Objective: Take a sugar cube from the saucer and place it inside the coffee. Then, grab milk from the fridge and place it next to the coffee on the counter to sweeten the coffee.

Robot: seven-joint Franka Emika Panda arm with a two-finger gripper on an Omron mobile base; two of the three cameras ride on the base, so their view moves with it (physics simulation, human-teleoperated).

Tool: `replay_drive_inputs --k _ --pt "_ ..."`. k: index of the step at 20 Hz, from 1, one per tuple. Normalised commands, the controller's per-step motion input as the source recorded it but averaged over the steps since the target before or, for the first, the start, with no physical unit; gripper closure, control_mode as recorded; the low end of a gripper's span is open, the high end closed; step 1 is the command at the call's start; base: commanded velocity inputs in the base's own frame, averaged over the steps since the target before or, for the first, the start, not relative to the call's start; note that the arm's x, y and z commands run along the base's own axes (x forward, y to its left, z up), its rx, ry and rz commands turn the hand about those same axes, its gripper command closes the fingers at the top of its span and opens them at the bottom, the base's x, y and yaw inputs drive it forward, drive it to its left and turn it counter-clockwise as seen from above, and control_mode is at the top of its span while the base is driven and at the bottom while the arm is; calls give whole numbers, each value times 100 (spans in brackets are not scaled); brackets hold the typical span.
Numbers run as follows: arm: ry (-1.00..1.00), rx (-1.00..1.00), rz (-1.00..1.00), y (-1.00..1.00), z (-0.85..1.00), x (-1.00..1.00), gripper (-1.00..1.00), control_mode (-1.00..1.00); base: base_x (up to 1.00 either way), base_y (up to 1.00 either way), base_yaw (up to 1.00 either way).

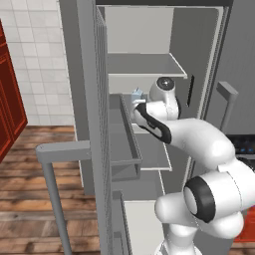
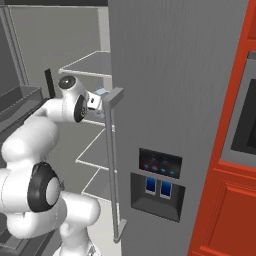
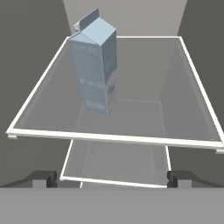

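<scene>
The robot arm reaches into the open fridge, its gripper spread wide and grasping nothing, the two fingertips far apart at the near edge of a glass shelf. The milk stands upright on that shelf, near its front edge and a little left of the middle as the hand camera sees it, ahead of the gripper and clear of both fingers. From the left base camera, the carton's gabled top peeks out just beside the wrist. From the right, the carton shows behind the closed door's bar handle, above the blue-lit dispenser.
</scene>
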Motion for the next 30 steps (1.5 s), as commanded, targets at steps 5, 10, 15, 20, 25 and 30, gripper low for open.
replay_drive_inputs --k 5,10,15,20,25,30 --pt "0 0 0 3 0 46 -100 -100 0 0 0" --pt "0 0 0 10 0 30 -100 -100 0 0 0" --pt "0 -1 0 2 -3 24 -100 -100 0 0 0" --pt "-2 -1 0 3 -11 25 -100 -100 0 0 0" --pt "0 0 0 4 -12 23 -100 -100 0 0 0" --pt "0 0 0 7 -7 16 -100 -100 0 0 0"
